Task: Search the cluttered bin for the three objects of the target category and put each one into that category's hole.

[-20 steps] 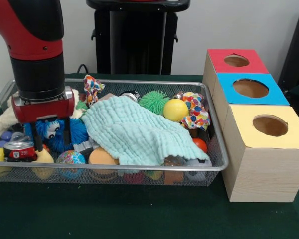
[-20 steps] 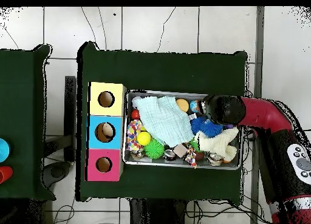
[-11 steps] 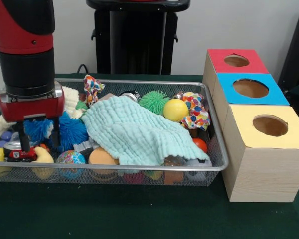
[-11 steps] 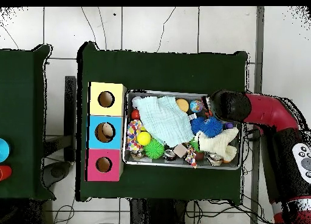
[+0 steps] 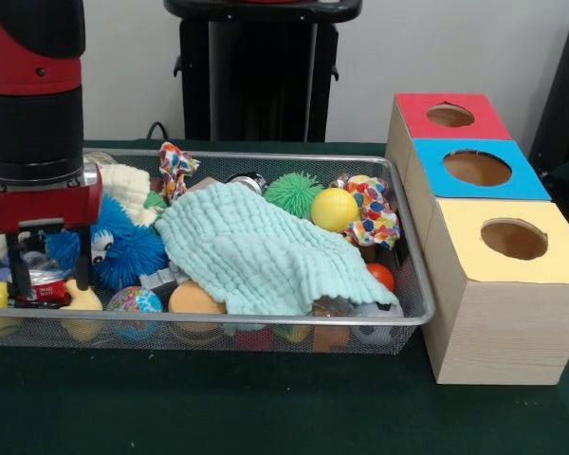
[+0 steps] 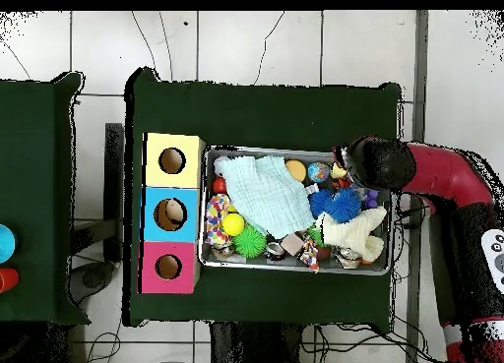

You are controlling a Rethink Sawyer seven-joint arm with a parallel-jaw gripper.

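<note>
Front view: the end effector (image 5: pixel 47 261) hangs at the bin's (image 5: pixel 412 318) far-left end, having shifted leftward over the last second, off the blue fuzzy toy (image 5: pixel 123 248); its two fingers stand apart, open and empty, straddling a small red can (image 5: pixel 40 292). A mint cloth (image 5: pixel 256 251) covers the bin's middle. Overhead view: the arm's head (image 6: pixel 379 164) sits at the bin corner farthest from the yellow box (image 6: pixel 172 160), blue box (image 6: pixel 171 214) and red box (image 6: pixel 167 267). The can seems the chosen target; no grasp yet.
</note>
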